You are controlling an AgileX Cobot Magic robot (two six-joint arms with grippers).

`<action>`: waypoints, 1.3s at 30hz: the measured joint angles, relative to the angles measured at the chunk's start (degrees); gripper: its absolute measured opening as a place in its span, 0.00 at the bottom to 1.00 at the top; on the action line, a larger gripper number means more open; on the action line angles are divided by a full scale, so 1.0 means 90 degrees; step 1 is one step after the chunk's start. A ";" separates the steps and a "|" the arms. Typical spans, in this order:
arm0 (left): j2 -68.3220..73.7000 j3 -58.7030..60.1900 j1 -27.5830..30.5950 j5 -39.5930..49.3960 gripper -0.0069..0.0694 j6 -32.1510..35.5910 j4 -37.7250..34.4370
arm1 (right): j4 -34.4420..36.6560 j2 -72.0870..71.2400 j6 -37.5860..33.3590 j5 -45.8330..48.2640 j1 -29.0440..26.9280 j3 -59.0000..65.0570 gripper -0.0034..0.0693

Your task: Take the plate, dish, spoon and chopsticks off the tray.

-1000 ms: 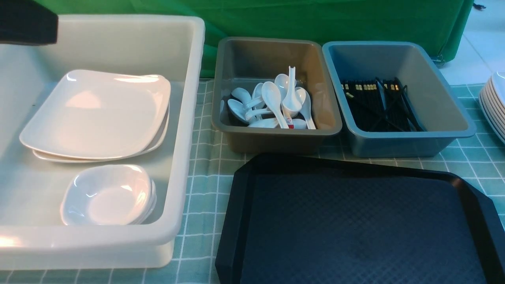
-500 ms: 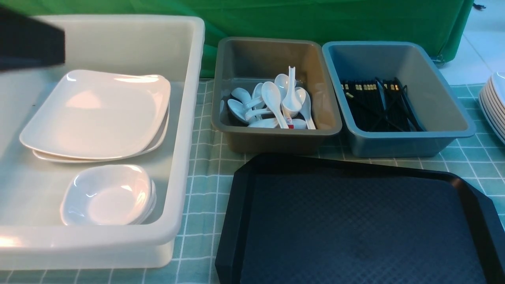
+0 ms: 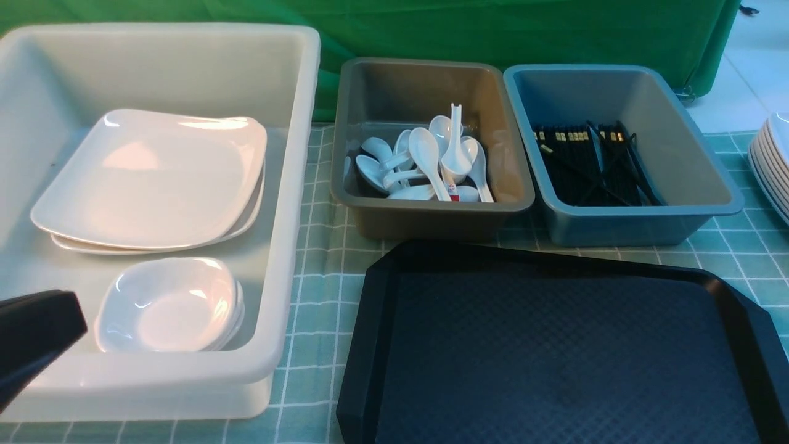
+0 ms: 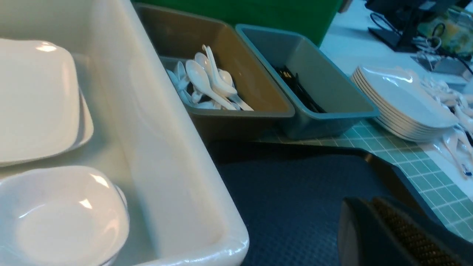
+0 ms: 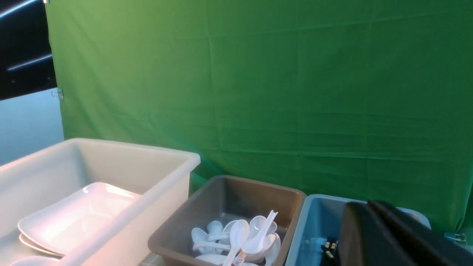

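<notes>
Black tray [image 3: 555, 351] is bare: the square plates [image 3: 148, 179] and small dishes [image 3: 166, 305] sit stacked in the white tub [image 3: 296, 185], soup spoons [image 3: 431, 160] in the grey bin [image 3: 363, 154], and chopsticks [image 3: 585, 157] in the blue bin [image 3: 696, 154], all off the tray. Looks complete to me, nothing left to move as far as I can see. Left gripper [image 4: 402, 236] is pressed together and empty, held high by the white tub's near corner; right gripper [image 5: 391, 236] is also closed, holding nothing, raised above the bins.
</notes>
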 joint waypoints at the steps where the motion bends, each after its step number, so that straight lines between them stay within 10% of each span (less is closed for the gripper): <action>1: -0.0071 0.0048 0.0000 -0.0072 0.11 0.0000 -0.0013 | 0.0000 -0.0006 0.0000 0.0000 0.0000 0.0000 0.11; 22: -0.0286 0.0434 0.0010 -0.1020 0.11 0.0648 0.0582 | 0.0000 -0.0025 0.0000 0.0000 0.0000 0.0000 0.17; 30: -0.1936 0.3369 0.0860 -0.3822 0.11 0.0411 0.2028 | 0.0000 -0.0026 0.0000 0.0002 0.0000 0.0000 0.20; 39: -0.2093 0.4307 0.0866 -0.3519 0.11 -0.0504 0.2617 | 0.0000 -0.0032 0.0000 0.0005 0.0000 0.0000 0.23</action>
